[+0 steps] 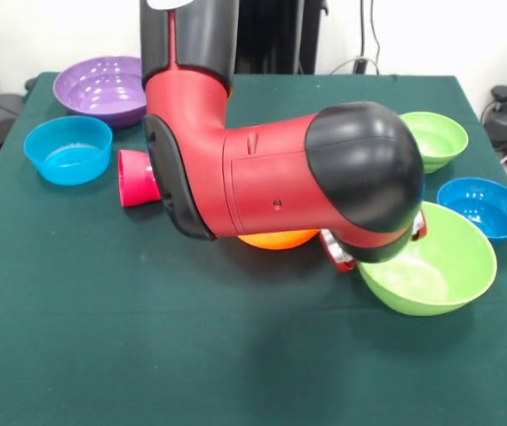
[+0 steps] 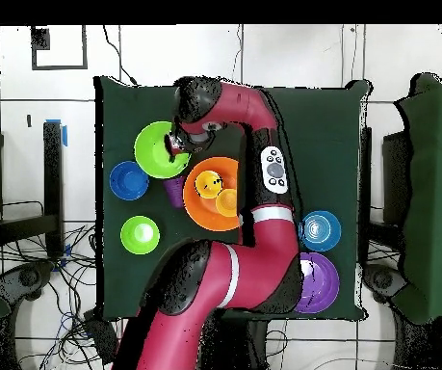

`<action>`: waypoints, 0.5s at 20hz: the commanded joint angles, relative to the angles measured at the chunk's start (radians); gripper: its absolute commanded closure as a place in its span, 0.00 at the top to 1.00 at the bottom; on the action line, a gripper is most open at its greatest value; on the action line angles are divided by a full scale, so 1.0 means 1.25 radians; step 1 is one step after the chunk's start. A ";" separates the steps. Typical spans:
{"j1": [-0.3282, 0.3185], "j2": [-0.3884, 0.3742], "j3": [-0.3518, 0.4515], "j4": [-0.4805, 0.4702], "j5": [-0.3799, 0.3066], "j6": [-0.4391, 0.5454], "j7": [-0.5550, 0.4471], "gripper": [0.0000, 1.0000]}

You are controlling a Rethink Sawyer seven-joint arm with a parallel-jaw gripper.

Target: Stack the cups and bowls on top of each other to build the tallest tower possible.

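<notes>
My gripper [image 2: 175,144] is shut on the rim of the large lime green bowl [image 2: 157,149] and holds it tilted, just above the table. In the front view the arm hides most of the gripper [image 1: 342,253], with that bowl [image 1: 435,266] beside it. The large orange bowl [image 2: 205,198] sits next to it with the pale yellow cup [image 2: 213,181] and the yellow-orange cup [image 2: 227,202] inside. Only its edge [image 1: 278,238] shows in the front view. The red-pink cup [image 1: 134,177] lies on its side. The purple cup [image 2: 173,192] lies on its side between the two big bowls.
The large purple bowl [image 1: 102,89] and a small blue bowl [image 1: 68,149] sit at one end of the green table. The small lime green bowl [image 1: 435,138] and the other small blue bowl [image 1: 482,206] sit at the other end.
</notes>
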 commanded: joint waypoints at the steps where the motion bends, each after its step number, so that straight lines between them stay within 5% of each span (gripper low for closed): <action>1: 0.003 -0.063 0.034 0.068 -0.013 -0.031 -0.160 1.00; 10: -0.008 -0.085 0.030 0.099 -0.014 -0.089 -0.129 1.00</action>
